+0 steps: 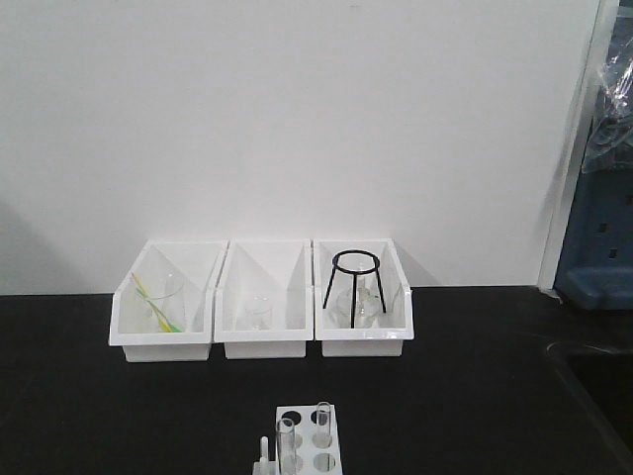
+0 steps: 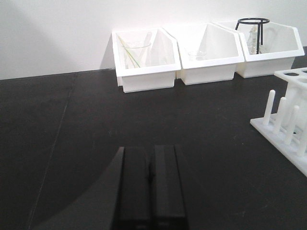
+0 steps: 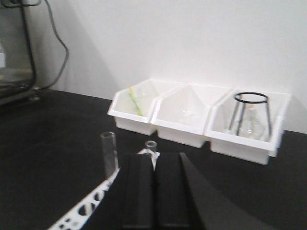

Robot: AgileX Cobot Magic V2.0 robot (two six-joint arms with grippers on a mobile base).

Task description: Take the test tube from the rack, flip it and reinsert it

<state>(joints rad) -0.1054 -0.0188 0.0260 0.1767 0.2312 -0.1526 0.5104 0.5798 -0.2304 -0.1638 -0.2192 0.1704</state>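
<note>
The white rack [image 1: 307, 443] stands at the near edge of the black table, low in the front view. Two clear test tubes stand upright in it, a taller-looking one at the front left [image 1: 286, 445] and one further back [image 1: 322, 420]. In the left wrist view the rack [image 2: 293, 125] and its pegs sit at the right edge, well right of my left gripper [image 2: 150, 149], which is shut on nothing. My right gripper [image 3: 154, 155] is shut and empty, just in front of the rack [image 3: 84, 211]. Its two tubes [image 3: 109, 152] [image 3: 150, 145] rise beyond and left of the fingertips.
Three white open bins line the wall. The left bin [image 1: 163, 339] holds a beaker with a yellow-green stick, the middle bin [image 1: 265, 341] a small beaker, the right bin [image 1: 362, 341] a black ring stand over a flask. A blue object [image 1: 598, 257] stands far right.
</note>
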